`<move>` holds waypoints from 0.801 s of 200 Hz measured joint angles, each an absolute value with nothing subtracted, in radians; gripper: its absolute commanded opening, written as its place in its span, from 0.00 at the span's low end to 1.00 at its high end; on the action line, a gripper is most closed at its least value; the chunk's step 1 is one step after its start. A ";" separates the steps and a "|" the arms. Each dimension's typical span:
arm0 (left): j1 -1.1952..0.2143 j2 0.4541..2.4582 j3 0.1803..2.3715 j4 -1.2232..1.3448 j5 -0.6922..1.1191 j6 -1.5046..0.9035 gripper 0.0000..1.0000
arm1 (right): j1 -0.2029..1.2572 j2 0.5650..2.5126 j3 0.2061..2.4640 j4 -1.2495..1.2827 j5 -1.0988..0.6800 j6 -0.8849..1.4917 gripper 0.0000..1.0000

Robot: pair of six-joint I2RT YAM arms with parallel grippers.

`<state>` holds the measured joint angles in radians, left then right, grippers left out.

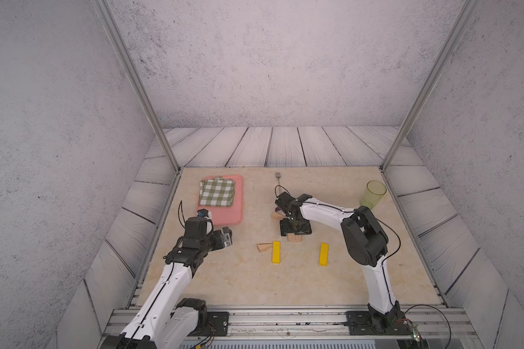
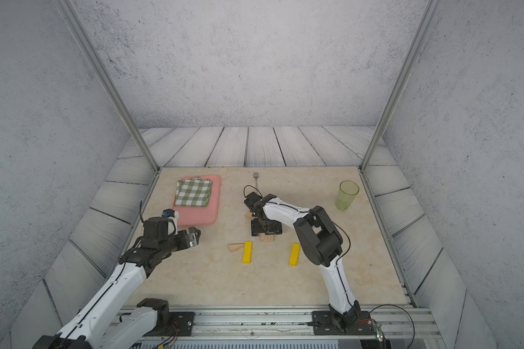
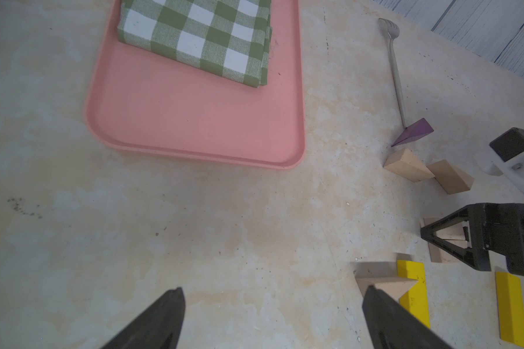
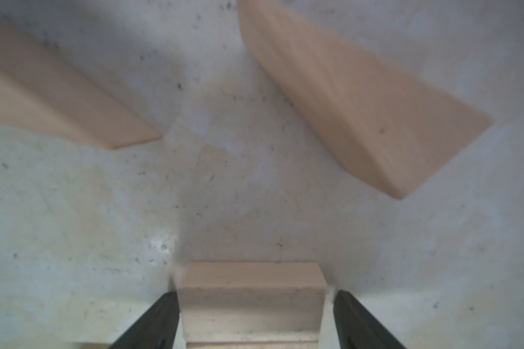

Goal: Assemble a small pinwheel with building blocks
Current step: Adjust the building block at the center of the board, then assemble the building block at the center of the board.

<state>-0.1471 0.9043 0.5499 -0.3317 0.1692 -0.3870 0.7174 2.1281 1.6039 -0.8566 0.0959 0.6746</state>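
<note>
The building blocks lie loose on the beige table, and no pinwheel shape shows. My right gripper (image 1: 295, 231) points down over two pale-wood rectangles (image 1: 294, 238) lying side by side. In the right wrist view its jaws (image 4: 256, 293) are open around one rectangle (image 4: 251, 290), with a gap on one side. Two wood wedges (image 4: 360, 99) (image 4: 58, 99) lie just beyond it. The purple wedge (image 3: 413, 132) rests by the fork. A third wood wedge (image 1: 263, 247) touches a yellow bar (image 1: 276, 252); another yellow bar (image 1: 323, 254) lies to its right. My left gripper (image 1: 228, 237) hovers open and empty near the tray.
A pink tray (image 3: 194, 121) carrying a folded green checked cloth (image 3: 200, 36) sits at the back left. A metal fork (image 3: 395, 66) lies behind the blocks, and a green cup (image 1: 374, 195) stands at the back right. Metal frame posts mark the table's far corners.
</note>
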 measured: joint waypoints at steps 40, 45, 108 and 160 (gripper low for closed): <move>-0.148 0.917 0.555 -0.341 0.173 -0.377 0.93 | 0.716 2.068 1.626 -0.890 0.110 0.637 0.87; -0.149 0.923 0.561 -0.353 0.172 -0.372 0.93 | 0.716 2.046 1.626 -0.896 0.112 0.632 0.87; -0.289 1.029 0.778 -0.490 0.153 -0.199 0.84 | 0.676 1.634 1.471 -0.904 0.105 0.589 0.87; -0.530 1.197 0.828 -0.582 0.104 -0.063 0.84 | 0.667 1.507 1.217 -0.899 0.068 0.595 0.87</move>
<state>-0.5301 1.1973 0.8276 -0.5823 0.1043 -0.0628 0.6666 1.5066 1.2167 -0.8986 0.0685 0.5945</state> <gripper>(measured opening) 0.836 0.870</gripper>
